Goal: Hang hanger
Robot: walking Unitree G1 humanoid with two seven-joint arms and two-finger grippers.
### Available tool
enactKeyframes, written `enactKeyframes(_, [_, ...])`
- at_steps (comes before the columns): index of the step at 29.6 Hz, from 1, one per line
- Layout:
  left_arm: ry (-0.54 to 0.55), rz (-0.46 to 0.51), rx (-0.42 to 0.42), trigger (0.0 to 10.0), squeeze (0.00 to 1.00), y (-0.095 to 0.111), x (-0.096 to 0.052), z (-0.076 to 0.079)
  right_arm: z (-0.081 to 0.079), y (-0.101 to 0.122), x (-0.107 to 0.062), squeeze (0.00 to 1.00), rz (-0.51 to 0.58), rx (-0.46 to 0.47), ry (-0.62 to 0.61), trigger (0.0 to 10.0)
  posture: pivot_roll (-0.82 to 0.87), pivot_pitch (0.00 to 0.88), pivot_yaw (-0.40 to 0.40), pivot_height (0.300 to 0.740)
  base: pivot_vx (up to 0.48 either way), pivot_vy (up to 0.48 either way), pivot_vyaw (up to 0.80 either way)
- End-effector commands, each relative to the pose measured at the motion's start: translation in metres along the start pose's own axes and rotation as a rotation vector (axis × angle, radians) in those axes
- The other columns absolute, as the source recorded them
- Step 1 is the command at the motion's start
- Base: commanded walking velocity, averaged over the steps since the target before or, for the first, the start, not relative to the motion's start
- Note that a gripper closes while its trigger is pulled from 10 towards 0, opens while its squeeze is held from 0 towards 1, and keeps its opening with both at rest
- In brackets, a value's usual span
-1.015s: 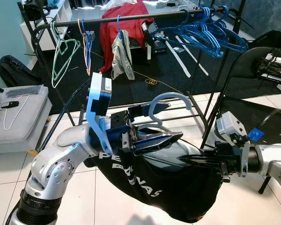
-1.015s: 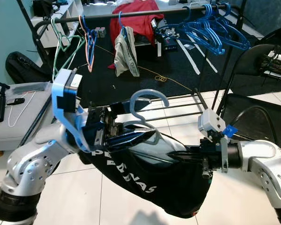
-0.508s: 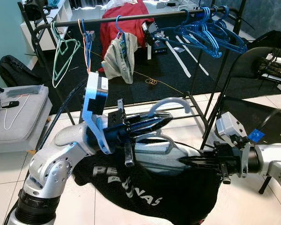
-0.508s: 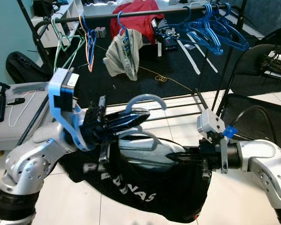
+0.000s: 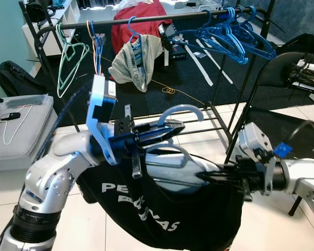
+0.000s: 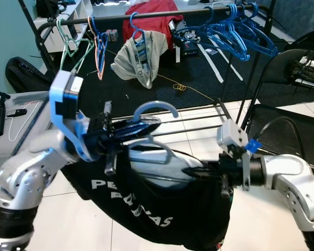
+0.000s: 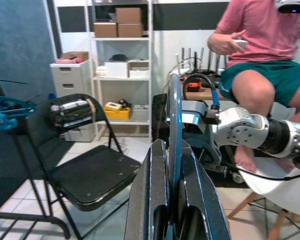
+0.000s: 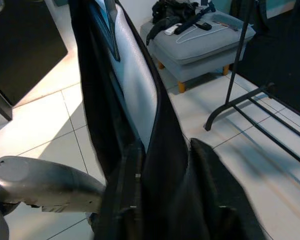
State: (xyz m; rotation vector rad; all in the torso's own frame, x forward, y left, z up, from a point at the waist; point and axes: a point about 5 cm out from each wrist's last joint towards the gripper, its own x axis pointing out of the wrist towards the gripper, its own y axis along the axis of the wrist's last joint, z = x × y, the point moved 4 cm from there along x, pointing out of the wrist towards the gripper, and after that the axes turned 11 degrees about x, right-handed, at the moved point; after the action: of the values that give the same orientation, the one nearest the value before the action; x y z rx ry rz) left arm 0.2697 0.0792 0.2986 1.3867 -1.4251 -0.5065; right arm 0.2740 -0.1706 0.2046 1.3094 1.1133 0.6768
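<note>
The left tool (image 5: 165, 128) is clamped on the neck of a light blue hanger (image 5: 180, 112), which it holds out in front of the robot, with the hook curving up above the fingers. The left wrist view looks along the two black fingers (image 7: 147, 200) pressed against the hanger's thin blue stem. A black garment (image 5: 162, 209) with white lettering is draped over the hanger and sags below both arms, above the white tiled floor (image 5: 89, 230).

The right tool (image 5: 212, 178) reaches in from the right and grips the garment's edge; in the right wrist view its fingers (image 8: 127, 200) are closed on the black cloth, with a pale lining showing above.

Beyond the arms stands a clothes rail (image 5: 110, 22). On it hang a green hanger (image 5: 70, 60), a grey cloth (image 5: 133, 63) and a bunch of blue hangers (image 5: 230, 34). The held hanger is well below the rail and apart from it.

A grey stool (image 5: 18, 128) sits at the left. A black folding chair (image 5: 280, 68) stands at the right. In the left wrist view, a seated person (image 7: 260, 55) in a pink shirt is behind the right arm.
</note>
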Motion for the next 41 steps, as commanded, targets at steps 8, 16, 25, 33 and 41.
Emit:
enactKeyframes(8, [0.132,-0.220,0.191,0.0,0.00,-0.006,-0.045,-0.038,0.014,0.011,-0.014,1.00,0.090,-0.002,-0.086,10.0,-0.10,0.124,0.078,0.740,0.000,0.000,0.00])
enactKeyframes(16, [0.172,-0.268,0.272,0.0,0.00,0.014,-0.069,-0.050,0.041,0.022,-0.035,0.77,0.230,0.029,-0.267,10.0,-0.10,0.118,0.075,0.740,0.000,0.000,0.00])
enactKeyframes(25, [0.124,-0.106,0.228,0.0,0.00,0.033,-0.054,-0.037,0.035,0.008,-0.018,0.00,0.241,0.106,-0.200,10.0,-0.09,0.108,0.066,0.740,0.000,0.000,0.00])
enactKeyframes(33, [0.067,-0.056,0.196,0.0,0.00,0.036,-0.045,-0.028,0.010,0.000,-0.005,0.00,0.174,0.117,-0.040,10.0,-0.09,0.107,0.066,0.740,0.000,0.000,0.00])
enactKeyframes(41, [0.097,0.007,0.196,9.1,0.00,0.046,-0.034,-0.031,0.011,-0.003,-0.004,0.00,0.150,0.106,-0.061,10.0,-0.10,0.108,0.068,0.740,0.000,0.000,0.00])
